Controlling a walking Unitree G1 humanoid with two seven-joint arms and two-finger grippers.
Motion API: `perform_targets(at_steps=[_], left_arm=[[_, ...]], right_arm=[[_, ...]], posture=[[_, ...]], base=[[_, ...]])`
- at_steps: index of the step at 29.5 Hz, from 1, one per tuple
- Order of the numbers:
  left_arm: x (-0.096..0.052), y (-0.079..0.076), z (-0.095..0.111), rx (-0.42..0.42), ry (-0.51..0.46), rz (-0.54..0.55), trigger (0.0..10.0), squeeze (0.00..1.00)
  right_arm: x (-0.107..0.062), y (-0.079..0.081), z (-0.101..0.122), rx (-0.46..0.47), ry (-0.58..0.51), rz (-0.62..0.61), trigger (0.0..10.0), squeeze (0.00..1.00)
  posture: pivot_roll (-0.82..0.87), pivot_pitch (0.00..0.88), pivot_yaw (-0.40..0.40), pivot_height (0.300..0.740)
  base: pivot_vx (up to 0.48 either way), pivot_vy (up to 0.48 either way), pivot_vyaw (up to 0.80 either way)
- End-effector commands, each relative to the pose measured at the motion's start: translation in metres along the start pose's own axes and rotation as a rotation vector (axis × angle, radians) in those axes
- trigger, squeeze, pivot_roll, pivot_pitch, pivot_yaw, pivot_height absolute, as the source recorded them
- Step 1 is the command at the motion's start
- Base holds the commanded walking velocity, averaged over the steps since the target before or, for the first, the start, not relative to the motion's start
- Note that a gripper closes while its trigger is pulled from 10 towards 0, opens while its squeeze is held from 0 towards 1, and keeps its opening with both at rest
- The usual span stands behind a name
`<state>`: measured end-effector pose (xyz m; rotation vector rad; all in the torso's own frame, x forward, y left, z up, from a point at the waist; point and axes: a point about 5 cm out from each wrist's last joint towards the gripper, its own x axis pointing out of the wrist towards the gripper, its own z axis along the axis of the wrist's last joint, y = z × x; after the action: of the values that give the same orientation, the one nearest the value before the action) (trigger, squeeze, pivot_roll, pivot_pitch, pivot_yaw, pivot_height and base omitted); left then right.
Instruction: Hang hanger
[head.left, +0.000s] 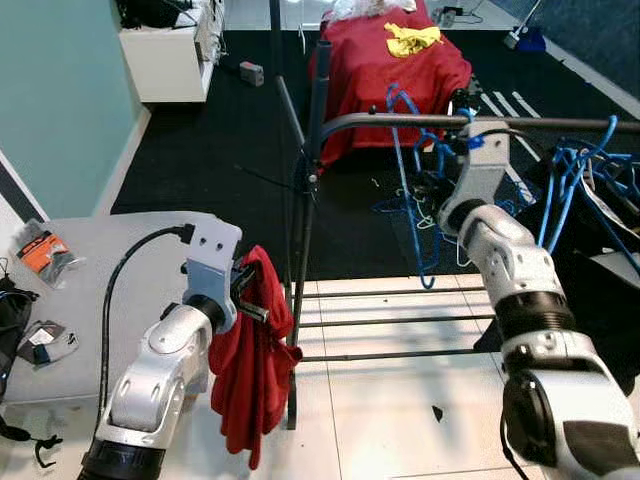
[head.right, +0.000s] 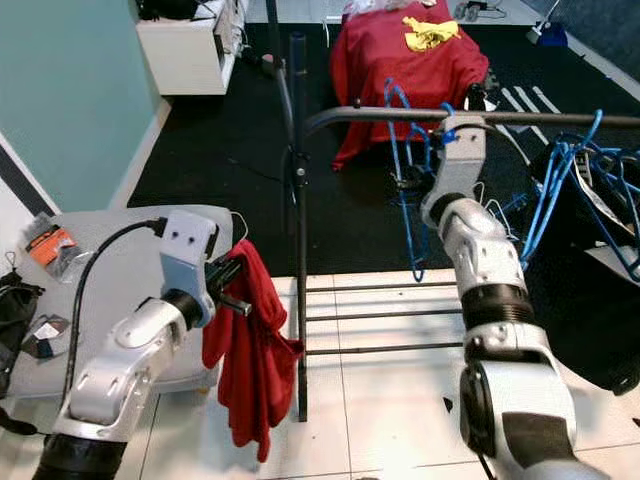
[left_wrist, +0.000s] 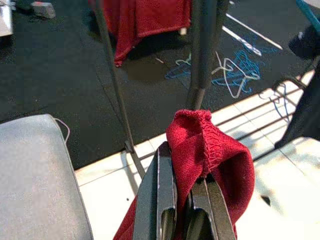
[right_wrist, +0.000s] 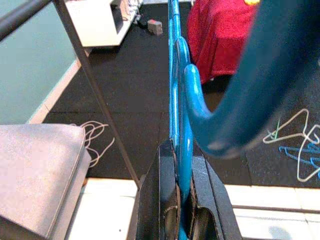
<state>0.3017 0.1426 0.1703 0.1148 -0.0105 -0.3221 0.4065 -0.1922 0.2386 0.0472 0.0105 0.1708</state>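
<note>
A red garment (head.left: 252, 370) hangs bunched from my left gripper (left_wrist: 182, 167), which is shut on its top fold beside the rack's upright post (head.left: 305, 230). My right gripper (right_wrist: 181, 150) is raised to the dark horizontal rail (head.left: 400, 121) and is shut on a blue hanger (right_wrist: 180, 95). The hanger's hook curves up over the rail, and its body (head.left: 403, 170) hangs below it. This same hook looms blurred just in front of the right wrist camera.
A grey table (head.left: 100, 260) with small packets stands at my left. More blue hangers (head.left: 575, 170) crowd the rail's right end, and loose ones lie on the black floor (left_wrist: 235, 70). A red-draped piece of furniture (head.left: 385, 60) and a white cabinet (head.left: 170, 50) stand behind.
</note>
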Motion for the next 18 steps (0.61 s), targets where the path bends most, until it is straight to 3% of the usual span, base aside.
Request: perform_targets(at_steps=[1,5,18], left_arm=[[-0.004,0.005,0.003,0.015,-0.003,0.005,10.0,0.0],[-0.007,0.007,0.003,0.03,0.006,-0.005,10.0,0.0],[-0.007,0.007,0.003,0.035,0.013,-0.024,10.0,0.0]], right_arm=[[0.003,-0.002,0.008,-0.02,-0.013,0.001,10.0,0.0],[0.009,0.0,0.018,-0.019,-0.018,0.007,10.0,0.0],[0.014,0.002,0.022,-0.004,-0.007,0.012,10.0,0.0]], posture=[[0.0,0.181,-0.012,0.74],[0.01,0.19,-0.006,0.74],[0.01,0.188,-0.007,0.74]], base=[[0.0,0.0,0.0],[0.0,0.0,0.0],[0.0,0.0,0.0]])
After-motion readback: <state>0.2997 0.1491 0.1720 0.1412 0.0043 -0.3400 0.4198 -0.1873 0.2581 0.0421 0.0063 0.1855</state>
